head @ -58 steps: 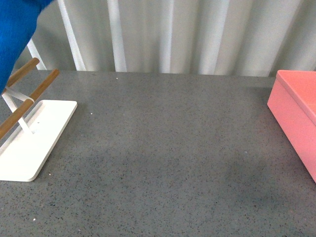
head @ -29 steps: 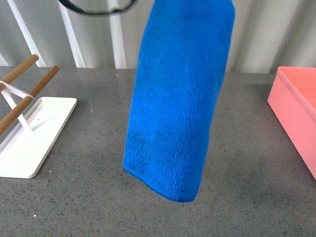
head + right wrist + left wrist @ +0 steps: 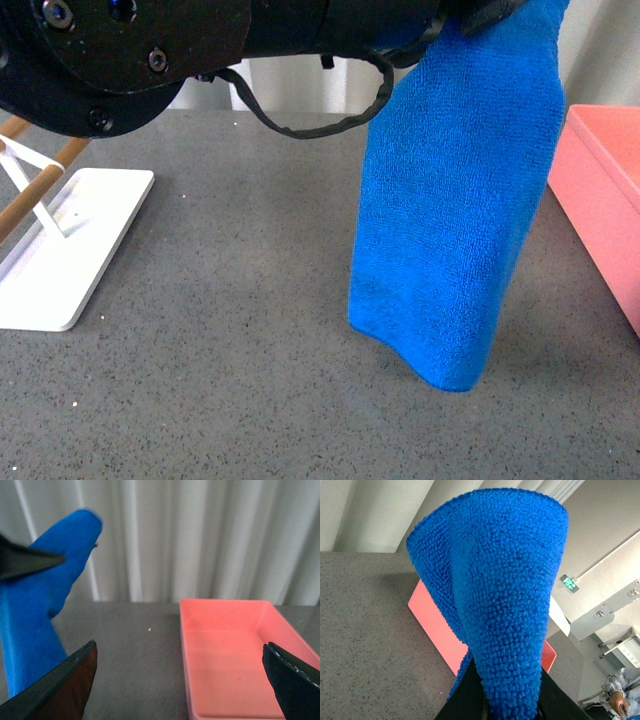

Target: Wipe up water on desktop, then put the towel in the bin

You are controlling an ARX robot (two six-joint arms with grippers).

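My left gripper is shut on the towel, a bright blue fluffy cloth. It hangs in a long fold from the top right of the front view, and its lower end is just above the desktop. In the left wrist view the towel fills the middle, with the bin behind it. The salmon-pink bin stands at the right edge. My right gripper is open and empty, low over the near edge of the bin. The towel hangs to its side. I make out no puddle on the desktop.
My left arm stretches black across the top of the front view. A white flat rack base with wooden rods stands at the left. White corrugated panels close off the far side of the desktop.
The towel has swung from the far left over the rack to the right, close to the bin. My left arm has come into the top of the front view.
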